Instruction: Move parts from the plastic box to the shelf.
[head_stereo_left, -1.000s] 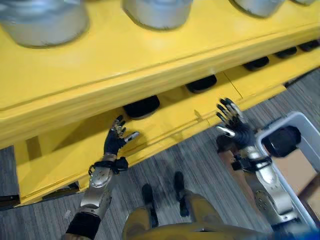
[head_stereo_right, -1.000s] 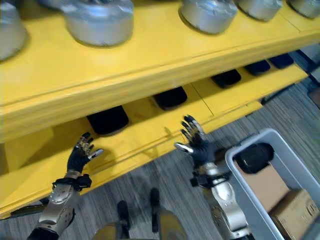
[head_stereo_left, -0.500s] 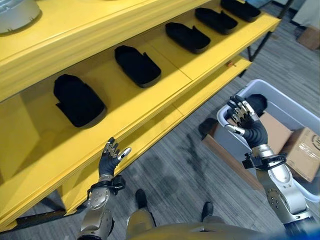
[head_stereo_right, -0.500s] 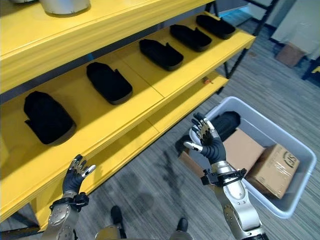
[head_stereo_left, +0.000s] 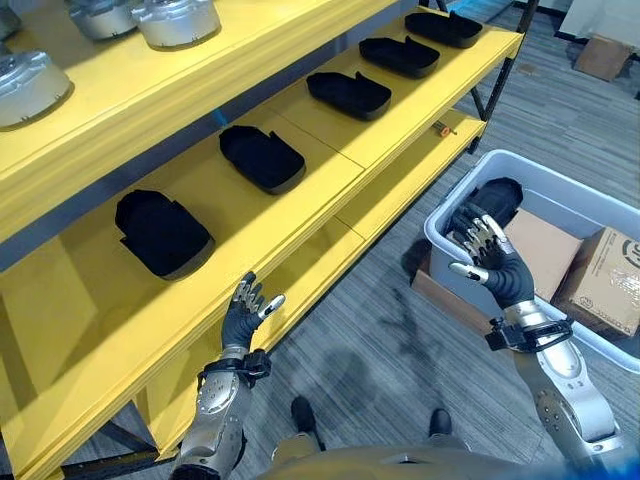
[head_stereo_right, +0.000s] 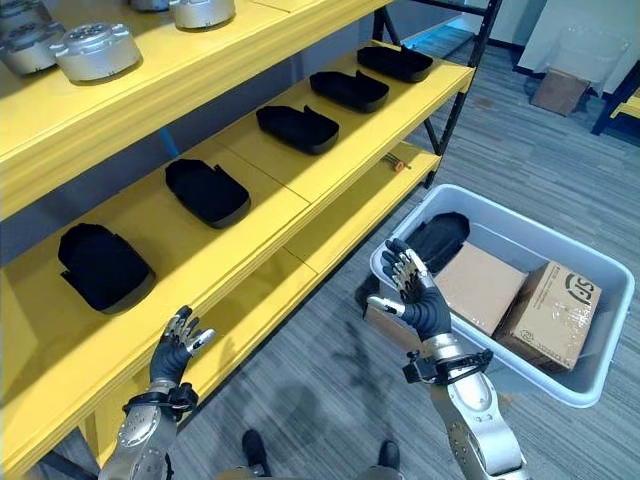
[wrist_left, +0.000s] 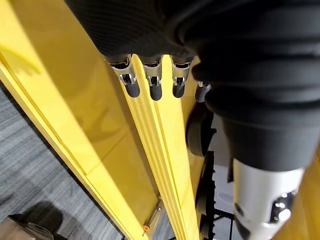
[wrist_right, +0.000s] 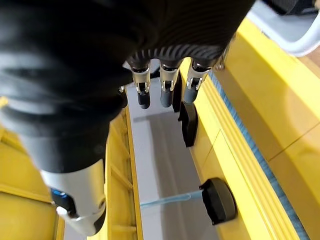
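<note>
A grey plastic box (head_stereo_right: 540, 236) stands on the floor at the right. A black part (head_stereo_right: 437, 240) lies in its left end. My right hand (head_stereo_right: 415, 295) is raised at the box's near left rim, just short of that part, fingers (wrist_right: 165, 90) straight and empty. The yellow shelf (head_stereo_right: 300, 175) runs along the left, with several black parts (head_stereo_right: 205, 190) in a row on its middle level. In front of the lower level's edge my left hand (head_stereo_left: 243, 318) is held up open, fingers (wrist_left: 152, 85) straight, holding nothing.
Two cardboard boxes (head_stereo_right: 555, 315) fill the rest of the plastic box. Silver round parts (head_stereo_right: 95, 50) sit on the top level. The lower shelf level (head_stereo_left: 400, 185) is bare yellow. Grey carpet lies between shelf and box. Another cardboard box (head_stereo_right: 558, 90) stands far back.
The camera has swung away from the shelf front, so the plastic box and whole shelf now show. Both hands stay raised, open and empty.
</note>
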